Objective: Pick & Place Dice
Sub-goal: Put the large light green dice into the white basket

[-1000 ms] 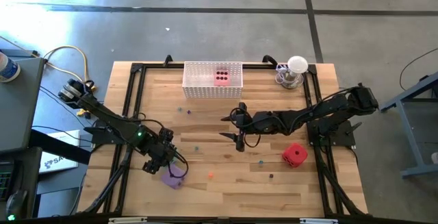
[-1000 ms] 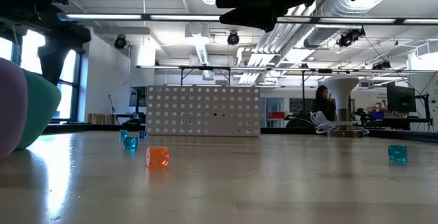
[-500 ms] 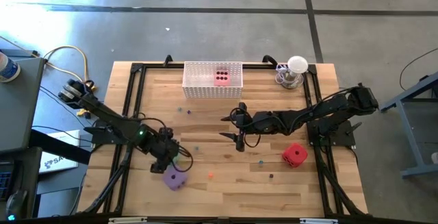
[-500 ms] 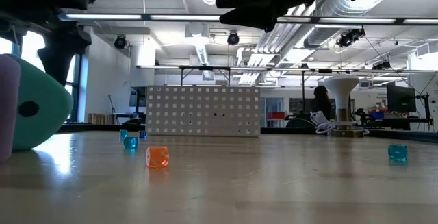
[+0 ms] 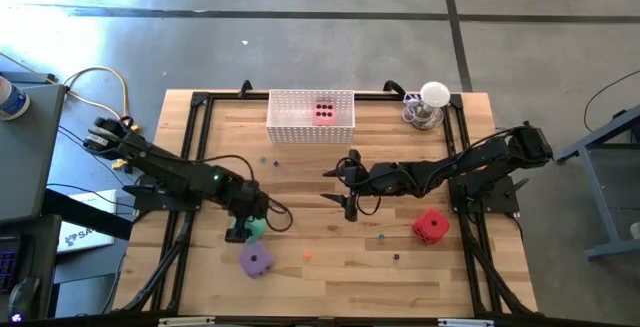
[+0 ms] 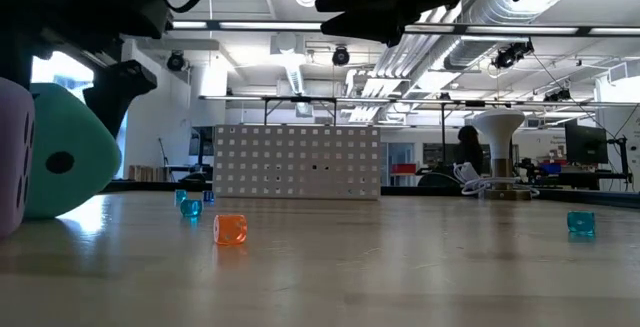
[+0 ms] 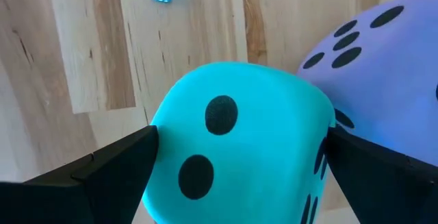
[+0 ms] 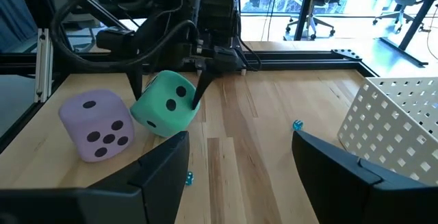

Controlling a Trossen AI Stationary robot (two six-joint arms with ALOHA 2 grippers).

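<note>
Left gripper (image 5: 246, 229), fingers open around the green die (image 5: 256, 228), has it tilted, just off the table beside the purple die (image 5: 254, 260). From this gripper the white basket (image 5: 311, 130), holding the pink die (image 5: 324, 113), lies toward 1 o'clock across the table. Right gripper (image 5: 349, 207) waits open at centre; the red die (image 5: 430, 226) lies at its 4 o'clock.

The green die (image 5: 254, 228) is between the left gripper's (image 5: 243, 229) open fingers (image 7: 109, 166), tilted and lifted just off the tabletop (image 5: 330, 267), two pips showing toward the wrist. The purple die (image 5: 254, 260) sits on the wood just beside it, one pip up. The red die (image 5: 430, 226) rests well apart near the right edge. The pink die (image 5: 323, 113) lies inside the white perforated basket (image 5: 287, 127).
</note>
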